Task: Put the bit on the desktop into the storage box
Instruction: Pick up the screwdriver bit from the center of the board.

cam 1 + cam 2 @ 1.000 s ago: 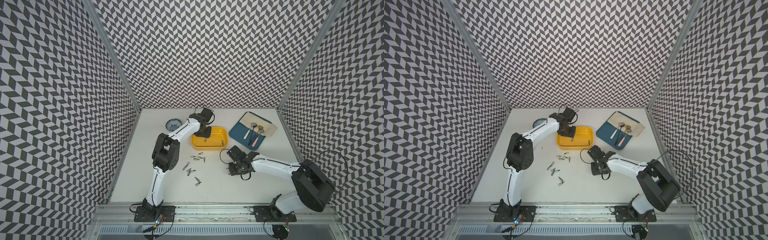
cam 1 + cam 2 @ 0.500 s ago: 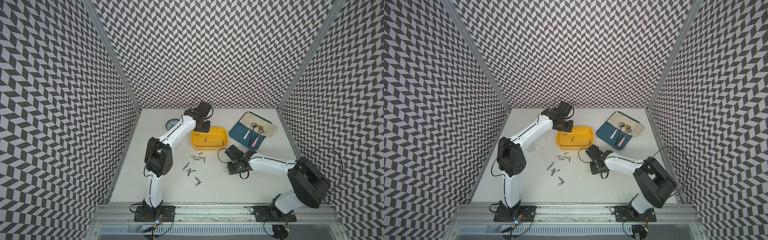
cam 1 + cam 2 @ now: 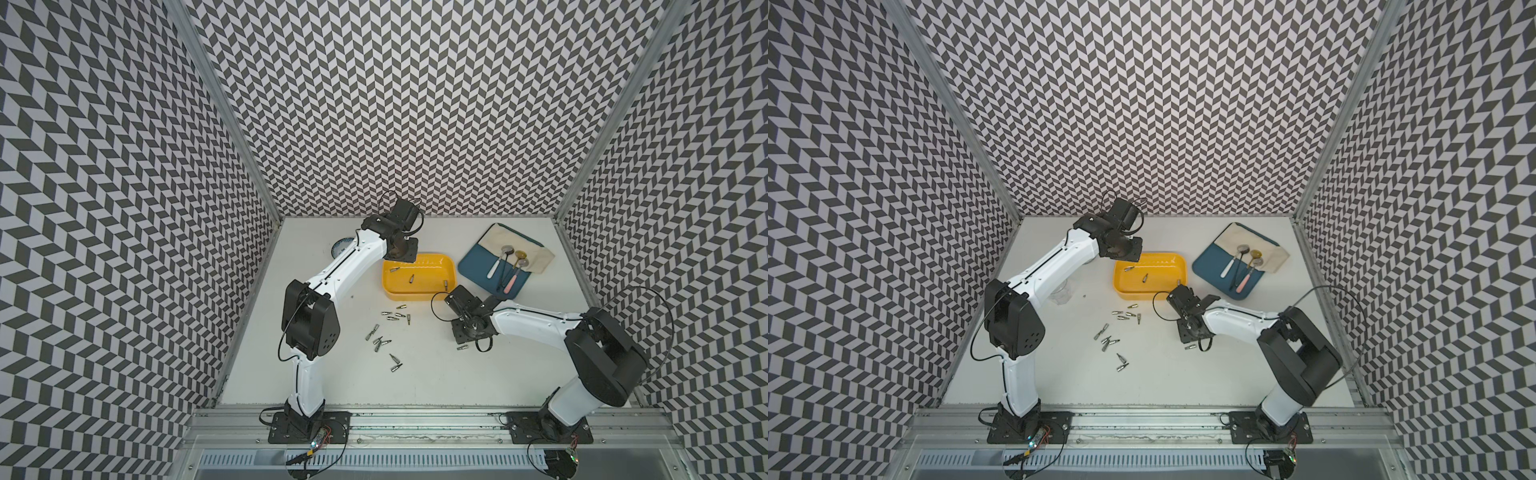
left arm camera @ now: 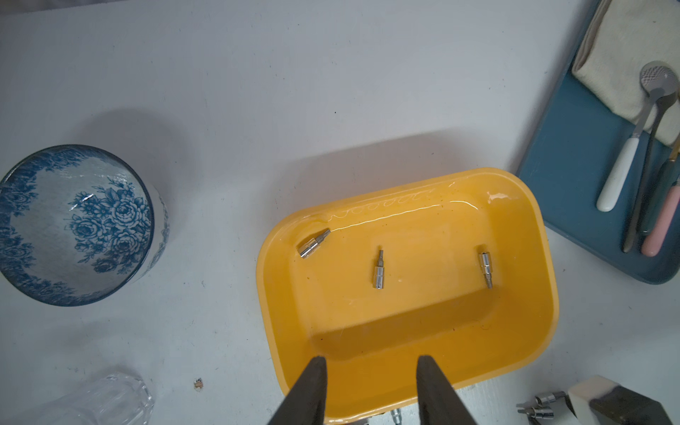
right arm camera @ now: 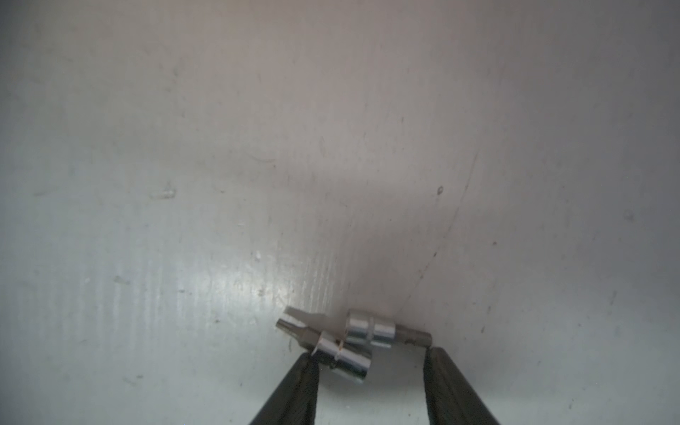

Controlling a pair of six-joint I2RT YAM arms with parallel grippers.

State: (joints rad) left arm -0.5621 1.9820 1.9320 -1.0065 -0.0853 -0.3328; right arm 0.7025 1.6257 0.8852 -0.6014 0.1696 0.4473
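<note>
Bits partly sorted; both pincers apart, neither clamped on anything.
Nearest, loose bits (image 3: 384, 332) lie scattered on the desktop (image 3: 415, 386). The right gripper (image 5: 369, 355) sits low over the desktop, fingers apart, with two bits (image 5: 340, 355) lying between the tips. Beyond it, the box (image 4: 279, 331) holds three bits (image 4: 379, 270). The left gripper (image 4: 371, 358) hangs above the box rim, fingers apart, empty. Tray (image 3: 478, 270) and bowl (image 4: 73, 224) are farthest.

A shiny bit (image 5: 342, 356) lies against a second bit (image 5: 371, 328) on the white desktop (image 5: 257, 147). The right gripper (image 5: 369, 357) has its two dark fingers (image 5: 298, 390) apart, one on each side of them
</note>
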